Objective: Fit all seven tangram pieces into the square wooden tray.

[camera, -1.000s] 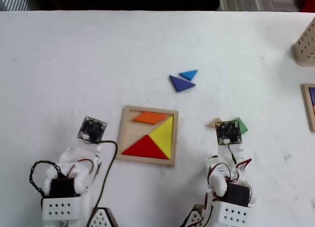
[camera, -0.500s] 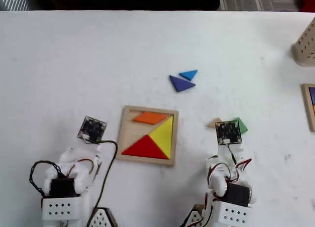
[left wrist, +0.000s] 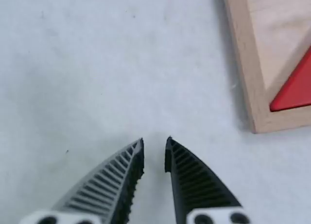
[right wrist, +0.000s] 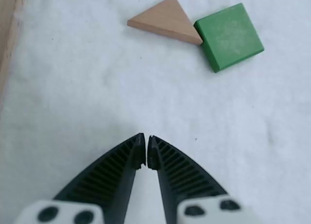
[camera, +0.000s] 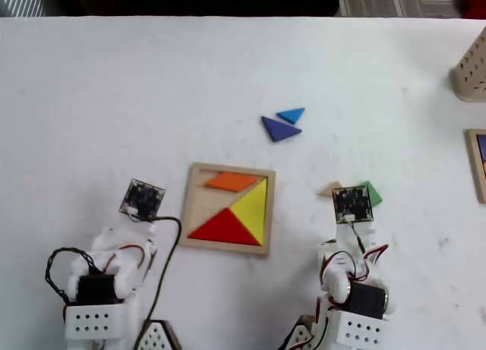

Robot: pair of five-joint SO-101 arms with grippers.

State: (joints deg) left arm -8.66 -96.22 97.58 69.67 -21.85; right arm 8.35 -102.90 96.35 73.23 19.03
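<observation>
While both arms sit at the near edge of the counter (camera: 114, 84), the tray (camera: 203, 207) lies between them with three pieces in it: an orange piece (camera: 231, 181), a yellow triangle (camera: 252, 209) and a red triangle (camera: 222, 228). The left jaws are a crack apart and empty, over bare counter just beside a tray corner. The right jaws are pressed closed on nothing, near the green square (right wrist: 228, 37) and wood triangle (right wrist: 167, 21), which touch at a corner. The purple triangle (camera: 279, 127) and blue triangle (camera: 291, 115) lie farther out, just beside each other.
</observation>
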